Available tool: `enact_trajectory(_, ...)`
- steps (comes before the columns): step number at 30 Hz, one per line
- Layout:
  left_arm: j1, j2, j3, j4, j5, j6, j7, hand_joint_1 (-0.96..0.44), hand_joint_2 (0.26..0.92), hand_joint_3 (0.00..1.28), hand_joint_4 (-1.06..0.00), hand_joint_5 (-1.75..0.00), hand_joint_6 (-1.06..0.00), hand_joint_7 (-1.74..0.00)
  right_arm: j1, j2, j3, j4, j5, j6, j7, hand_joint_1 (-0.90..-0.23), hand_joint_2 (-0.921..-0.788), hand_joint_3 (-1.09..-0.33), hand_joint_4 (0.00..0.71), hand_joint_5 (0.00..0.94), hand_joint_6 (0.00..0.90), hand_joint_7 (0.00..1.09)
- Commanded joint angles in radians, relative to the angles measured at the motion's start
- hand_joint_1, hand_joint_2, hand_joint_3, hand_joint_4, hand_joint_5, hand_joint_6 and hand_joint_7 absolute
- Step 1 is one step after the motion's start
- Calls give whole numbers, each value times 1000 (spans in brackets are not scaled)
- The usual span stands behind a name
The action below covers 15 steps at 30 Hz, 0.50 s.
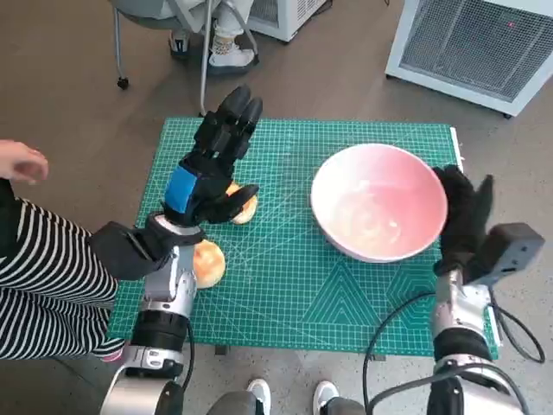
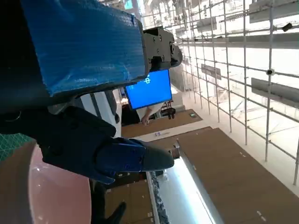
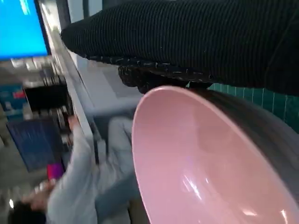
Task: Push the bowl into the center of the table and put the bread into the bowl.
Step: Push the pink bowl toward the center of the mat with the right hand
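Pressing my right hand (image 1: pixel 465 218) flat against the bowl (image 1: pixel 378 202), which sits right of desk (image 1: pixel 294 294) center; my left hand (image 1: pixel 212 169) hovers, fingers spread, over 2 bread (image 1: pixel 208 263) pieces.

Green cutting mat (image 1: pixel 294 303): bare strip between the bread rolls and pink bowl (image 1: pixel 378 201), open to a passing hand; near edge likewise bare. Bowl: fills the mat's right part, right hand (image 1: pixel 462 216) against its outer rim. Left hand (image 1: pixel 216 160): raised with fingers spread above one bread roll (image 1: pixel 245 207); second roll (image 1: pixel 208 262) beside the left forearm. Person in striped clothing (image 1: pixel 39 277): just off the mat's left edge.
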Motion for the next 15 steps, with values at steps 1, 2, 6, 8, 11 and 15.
enact_trajectory(1, 14, 9, -1, -19, 8, 0, 5, -511, 921, 300, -53, -2, 1, -273, 1, 27, 28, 8, -21, 10, 23, -596, -921, -879, 130, 3, 102, 224)
enact_trajectory(2, 15, 9, -1, -19, 6, 1, 4, -513, 921, 301, -54, -3, 1, -274, 0, 30, 33, 6, -22, 9, 27, -596, -921, -880, 129, 3, 102, 222)
enact_trajectory(6, 18, 7, -2, -20, 0, 3, 0, -517, 921, 301, -53, -2, 1, -275, -6, 41, 47, 1, -21, 9, 47, -596, -921, -881, 123, 1, 99, 213)
enact_trajectory(8, 18, 7, -2, -18, -1, 3, 0, -520, 921, 300, -52, -1, 1, -272, -9, 44, 51, 0, -21, 8, 56, -593, -921, -885, 117, 0, 95, 206)
enact_trajectory(11, 18, 5, -1, -16, -4, 3, -1, -520, 921, 299, -52, -1, 1, -267, -15, 49, 58, 0, -22, 6, 63, -591, -921, -888, 112, 0, 93, 200)
enact_trajectory(15, 19, 3, -1, -15, -5, 5, 1, -512, 921, 296, -52, -1, 1, -263, -25, 57, 66, -2, -29, 3, 65, -583, -921, -890, 110, 0, 94, 193)
